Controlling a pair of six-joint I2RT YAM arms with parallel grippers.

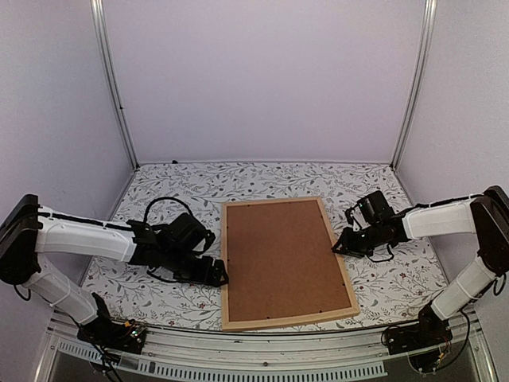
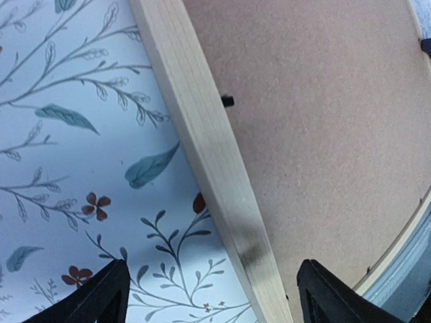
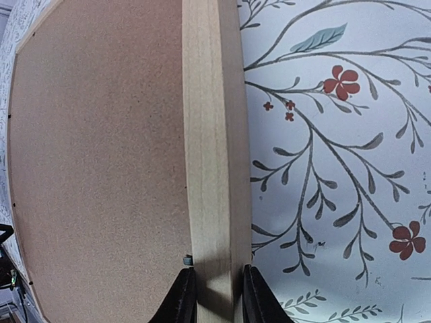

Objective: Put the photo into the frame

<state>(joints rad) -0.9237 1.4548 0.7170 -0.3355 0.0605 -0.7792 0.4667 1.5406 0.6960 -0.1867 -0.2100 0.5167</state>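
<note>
I am watching the frame (image 1: 225, 263) lying flat between both arms, long axis running away from me. The right gripper (image 3: 219, 286) is pinching its right rail, the left gripper (image 2: 212, 282) is straddling the left rail, unclenched. The photo is not showing.

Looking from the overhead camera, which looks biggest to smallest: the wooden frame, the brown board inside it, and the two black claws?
1. wooden frame, the outermost outline.
2. brown board, filling it just inside the strips.
3. left gripper and right gripper: both far smaller and about alike, so I won't rank them.
</note>
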